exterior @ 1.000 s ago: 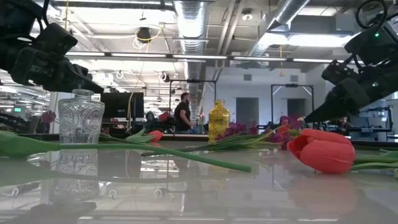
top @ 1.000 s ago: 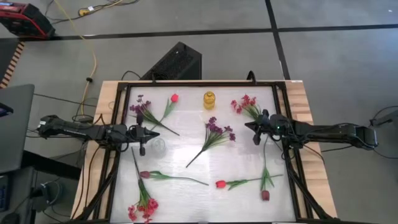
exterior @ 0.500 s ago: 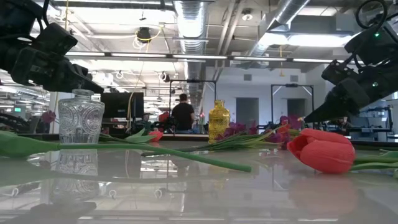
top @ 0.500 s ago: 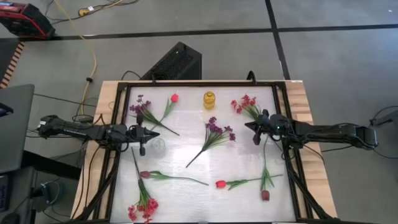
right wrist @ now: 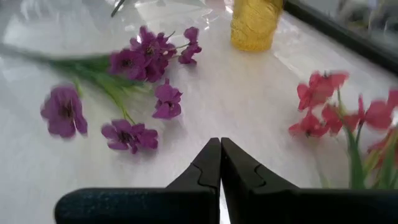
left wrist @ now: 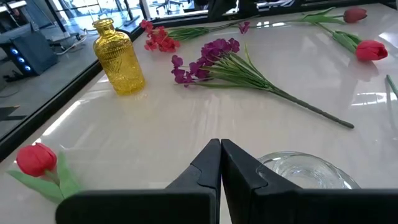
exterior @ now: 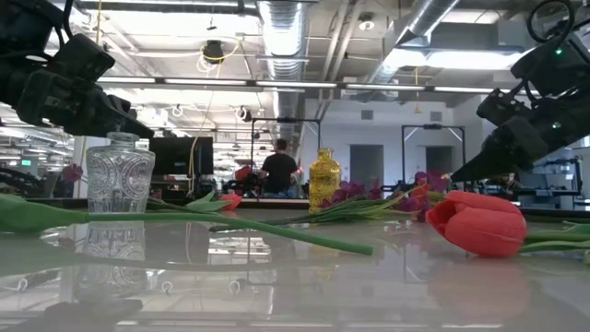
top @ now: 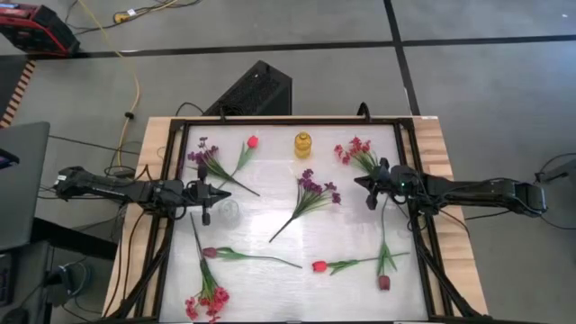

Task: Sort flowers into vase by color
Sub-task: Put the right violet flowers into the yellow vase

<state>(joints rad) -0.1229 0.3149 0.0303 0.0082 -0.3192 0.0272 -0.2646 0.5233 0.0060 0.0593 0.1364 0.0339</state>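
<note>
Eight flowers lie scattered flat on the white table [top: 270,229], none yet in a vase, and both pincers are empty with their fingers pressed together. The thin stems are the main hazard: a pinch that lands off the stem would likely close on nothing or drag the flower. The left pincer [top: 206,216], at middle left of the overhead frame, hangs right beside the clear glass vase [top: 225,210]; a careless swing could tip it. The right pincer [top: 370,201], at middle right, hovers between the purple spray [top: 310,193] in the centre and the pink-red spray [top: 355,151] at upper right, touching neither. The yellow vase [top: 302,144] stands at top centre, well clear of both.
</note>
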